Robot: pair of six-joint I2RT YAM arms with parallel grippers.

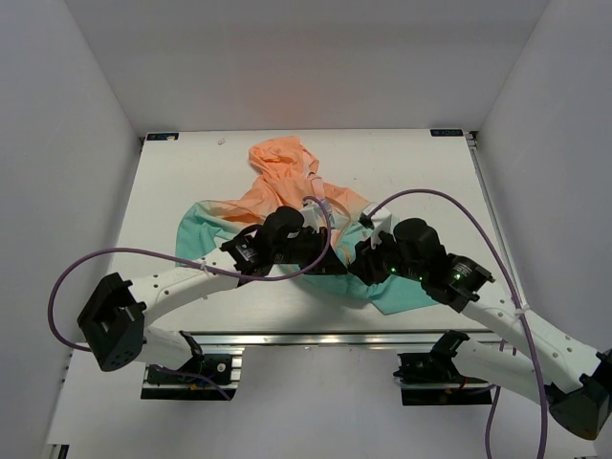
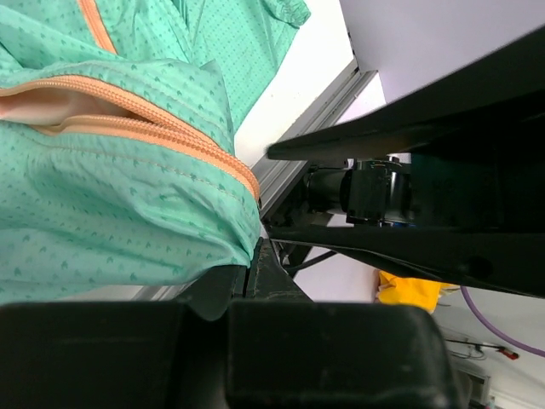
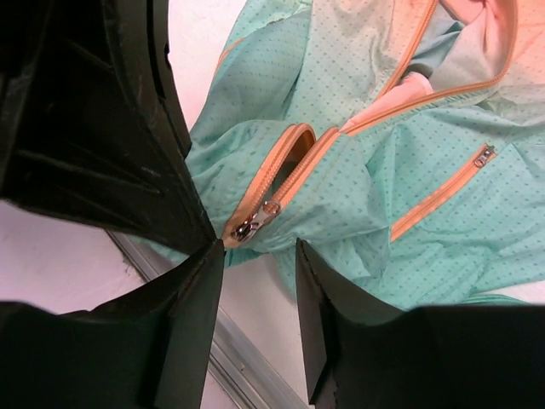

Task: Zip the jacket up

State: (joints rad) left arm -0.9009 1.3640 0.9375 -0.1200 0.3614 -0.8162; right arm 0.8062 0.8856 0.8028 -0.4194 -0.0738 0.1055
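Left gripper [image 2: 249, 271] pinches the jacket [image 1: 287, 177] hem; right gripper [image 3: 258, 260] hangs parted.
Just beyond its jaws sits the zipper pull [image 3: 253, 223], at the zipper's bottom end; the jacket lies on the table [image 1: 182, 163], hood far, teal hem near.

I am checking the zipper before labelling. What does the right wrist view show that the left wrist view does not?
Only the right wrist view: the metal zipper slider of the jacket, ahead of the open right gripper, and the pocket zip. Only the left wrist view: the left gripper shut on the hem, and a yellow object behind. Both: teal fabric and the orange front zipper, unzipped.
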